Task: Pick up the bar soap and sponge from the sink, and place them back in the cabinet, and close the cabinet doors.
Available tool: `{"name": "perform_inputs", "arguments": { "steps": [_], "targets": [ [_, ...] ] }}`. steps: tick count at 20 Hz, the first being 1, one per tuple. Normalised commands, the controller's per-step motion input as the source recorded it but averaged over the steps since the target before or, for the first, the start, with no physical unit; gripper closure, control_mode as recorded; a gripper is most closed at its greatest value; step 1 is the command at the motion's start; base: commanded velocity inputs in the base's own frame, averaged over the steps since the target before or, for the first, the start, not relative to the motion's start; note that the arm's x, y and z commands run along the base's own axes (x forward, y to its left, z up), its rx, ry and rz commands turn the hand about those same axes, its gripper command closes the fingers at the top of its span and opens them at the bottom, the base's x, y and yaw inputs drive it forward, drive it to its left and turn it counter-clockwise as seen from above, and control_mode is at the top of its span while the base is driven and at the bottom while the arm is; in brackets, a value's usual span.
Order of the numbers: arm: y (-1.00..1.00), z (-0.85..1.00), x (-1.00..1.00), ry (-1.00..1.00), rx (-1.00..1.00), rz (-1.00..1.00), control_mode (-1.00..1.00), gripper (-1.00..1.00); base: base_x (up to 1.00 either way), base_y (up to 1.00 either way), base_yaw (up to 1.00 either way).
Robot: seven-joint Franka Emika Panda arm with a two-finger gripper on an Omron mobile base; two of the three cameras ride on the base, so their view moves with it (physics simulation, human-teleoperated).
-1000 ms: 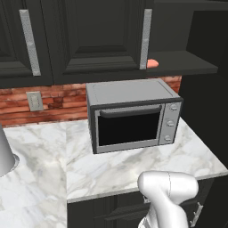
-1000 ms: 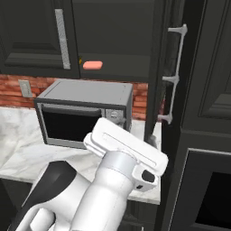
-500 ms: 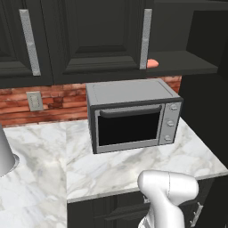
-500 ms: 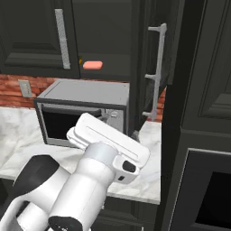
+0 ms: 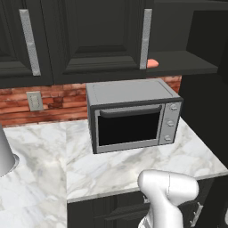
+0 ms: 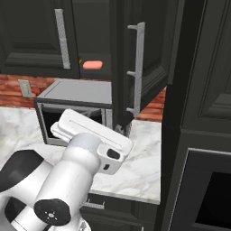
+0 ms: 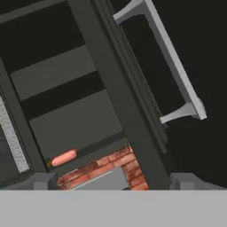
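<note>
Left: closed black panelled cabinet doors [image 5: 67, 35] with long vertical silver bar handles, set above a red brick backsplash [image 5: 49, 100] bearing a pale wall outlet [image 5: 34, 101]. A white marble counter [image 5: 49, 156] runs below.

Centre: grey box-shaped microwave with dark glass door [image 5: 133, 116] stands on the counter, directly under the dark upper wall cabinet [image 5: 187, 62]. The small salmon-pink rounded bar soap [image 6: 93, 65] lies on the cabinet's dark inner shelf, near the front edge, just beside the closed door's handle. A sliver of yellow shows at the soap's left end; what it belongs to cannot be told.

Right: the cabinet's right-hand door [image 6: 140, 67] stands swung partly open, its silver bar handle [image 7: 170, 62] facing outward, between the arm and the open shelf. Tall dark panelling [image 6: 203, 113] fills the far right.

Gripper [image 7: 115, 181]: jaws spread wide, empty, pointed at the open door's edge.
</note>
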Motion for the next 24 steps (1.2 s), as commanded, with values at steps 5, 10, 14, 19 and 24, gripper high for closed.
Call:
{"name": "perform_inputs", "arguments": {
  "steps": [5,10,14,19,24],
  "targets": [
    [0.65,-0.29,0.45,-0.07,-0.08,0.10,-1.00,-1.00,0.00,0.00,0.00],
    [0.51,-0.26,0.39,-0.12,-0.08,0.08,-1.00,-1.00,0.00,0.00,0.00],
    [0.46,-0.24,0.36,-0.18,-0.11,0.05,-1.00,-1.00,0.00,0.00,0.00],
    [0.44,-0.29,0.31,-0.23,-0.14,0.04,-1.00,-1.00,0.00,0.00,0.00],
    [0.37,-0.43,0.38,-0.16,-0.11,0.04,-1.00,-1.00,0.00,0.00,0.00]
  ]
}}
